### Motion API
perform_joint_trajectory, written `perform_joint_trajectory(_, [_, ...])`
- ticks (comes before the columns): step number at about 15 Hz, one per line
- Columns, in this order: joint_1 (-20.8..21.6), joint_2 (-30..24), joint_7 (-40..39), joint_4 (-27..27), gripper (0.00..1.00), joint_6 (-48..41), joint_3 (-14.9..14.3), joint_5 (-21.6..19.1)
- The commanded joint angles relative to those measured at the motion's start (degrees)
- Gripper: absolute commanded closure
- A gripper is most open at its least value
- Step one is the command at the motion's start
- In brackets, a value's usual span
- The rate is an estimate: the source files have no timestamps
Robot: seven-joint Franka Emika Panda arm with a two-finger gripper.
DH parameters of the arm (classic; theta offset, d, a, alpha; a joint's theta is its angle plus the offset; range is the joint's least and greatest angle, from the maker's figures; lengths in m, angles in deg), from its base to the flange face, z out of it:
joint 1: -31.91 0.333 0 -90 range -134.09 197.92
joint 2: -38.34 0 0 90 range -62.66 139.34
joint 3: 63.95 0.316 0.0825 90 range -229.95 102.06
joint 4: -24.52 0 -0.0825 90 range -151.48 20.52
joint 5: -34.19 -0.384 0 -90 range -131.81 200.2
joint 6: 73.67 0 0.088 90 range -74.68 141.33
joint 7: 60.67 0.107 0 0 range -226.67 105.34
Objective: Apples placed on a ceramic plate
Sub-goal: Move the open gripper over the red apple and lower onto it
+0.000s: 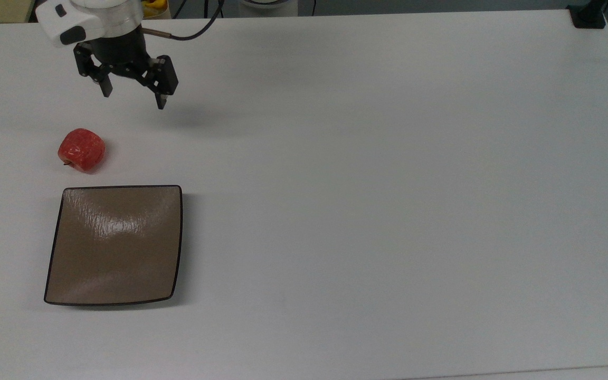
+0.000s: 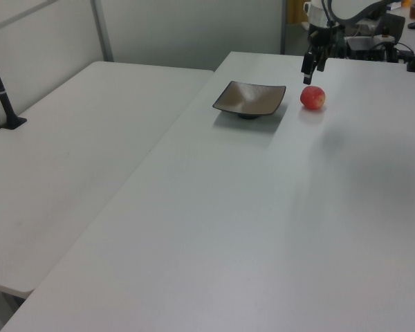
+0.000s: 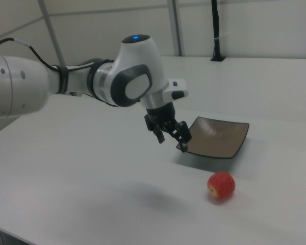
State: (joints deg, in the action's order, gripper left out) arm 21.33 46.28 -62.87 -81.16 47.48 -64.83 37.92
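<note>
A small red apple (image 1: 82, 150) with pale streaks lies on the white table, just beyond the far edge of the square brown plate (image 1: 114, 245) in the top view. The left view has the apple (image 2: 312, 97) right of the plate (image 2: 250, 99); the right view has the apple (image 3: 221, 185) in front of the plate (image 3: 218, 137). My gripper (image 1: 134, 100) hangs open and empty above the table, up and to the right of the apple in the top view. It appears again (image 2: 311, 68) (image 3: 172, 143) in the side views.
A black post base (image 1: 588, 16) stands at the top view's upper right table corner. A second white table (image 2: 69, 159) adjoins on the left view's left, with a black clamp arm (image 2: 1, 90). Coloured items (image 1: 152, 7) sit beyond the far edge.
</note>
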Motion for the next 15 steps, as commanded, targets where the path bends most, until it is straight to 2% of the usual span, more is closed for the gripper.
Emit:
perform_joint_trajectory(1, [-1.5, 2.6, -0.9, 0.2, 0.00, 4.2, -0.3, 1.6])
perform_joint_trajectory(4, [-3.7, 5.7, -0.8, 1.1, 0.00, 7.7, -0.3, 2.7])
perform_joint_trajectory(7, [-4.5, 8.2, -0.9, 3.0, 0.00, 8.5, -1.8, 3.7])
perform_joint_trajectory(15, [-6.5, 13.3, -0.8, 3.2, 0.00, 14.0, -1.8, 6.6])
